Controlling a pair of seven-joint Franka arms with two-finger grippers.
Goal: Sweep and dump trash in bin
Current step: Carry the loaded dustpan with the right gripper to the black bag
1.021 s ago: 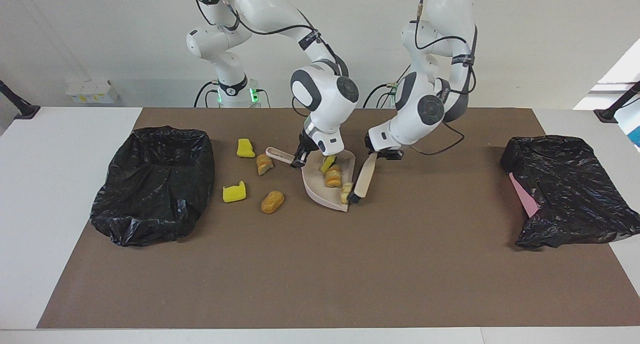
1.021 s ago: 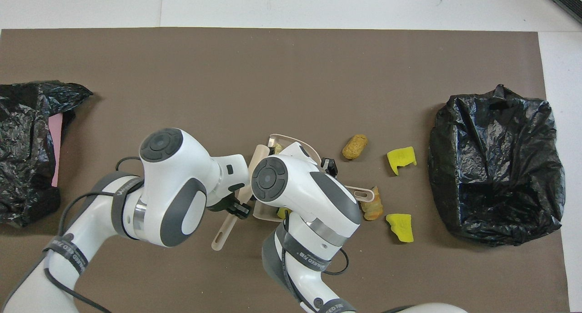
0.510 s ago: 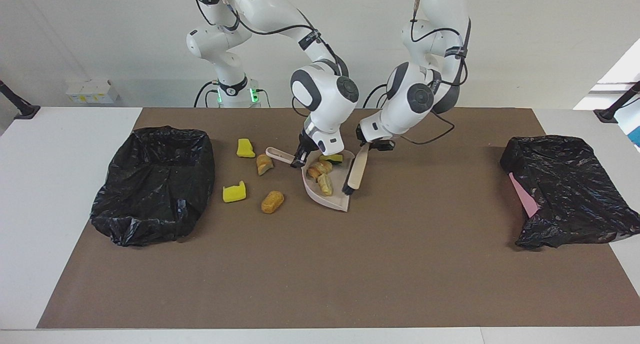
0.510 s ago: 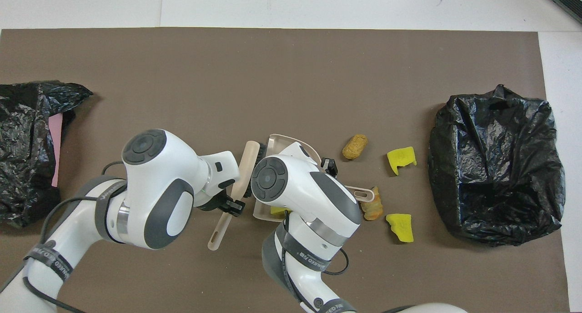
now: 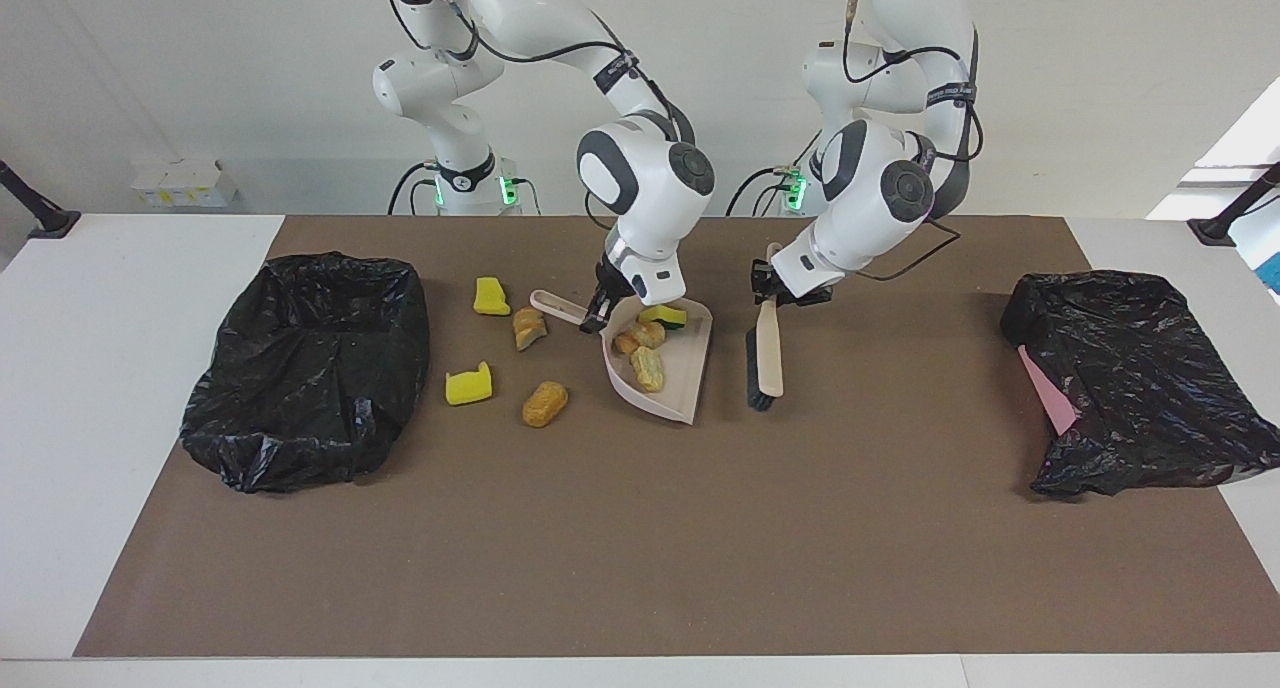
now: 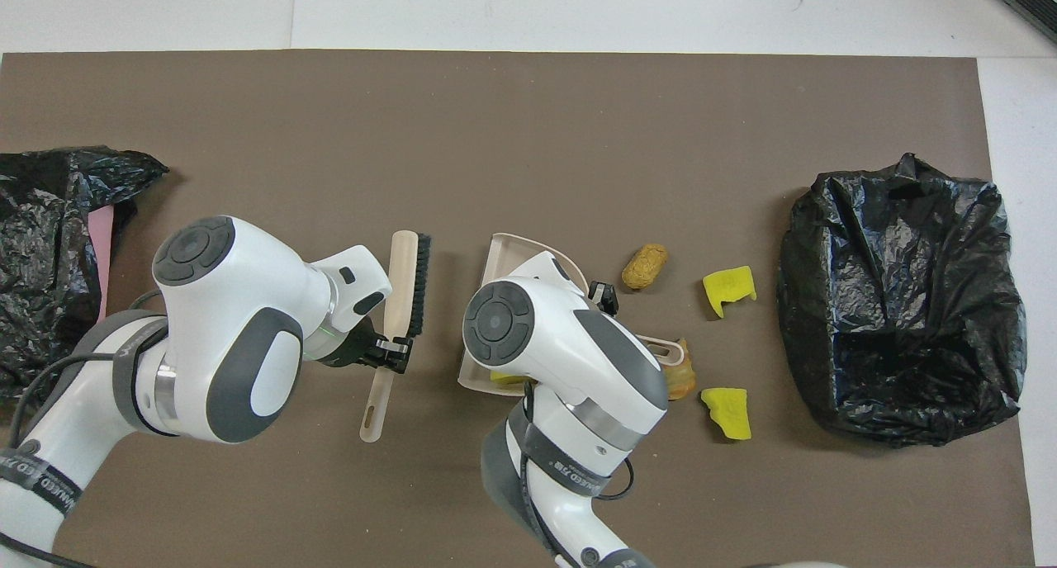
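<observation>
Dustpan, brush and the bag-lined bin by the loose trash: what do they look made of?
Dustpan: likely smooth beige plastic, matte, thin moulded walls. Brush: pale back, plastic or light wood, with dark bristles along one edge. Bin: thin black plastic film, crinkled and glossy.

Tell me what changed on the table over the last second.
The left tool, shut on the beige brush with black bristles, swept the last pieces deeper into the beige plastic dustpan, then drew the brush out toward the left arm's end of the table. The right tool kept its hold on the dustpan's handle. The four loose trash pieces and both black-lined bins stayed put.
</observation>
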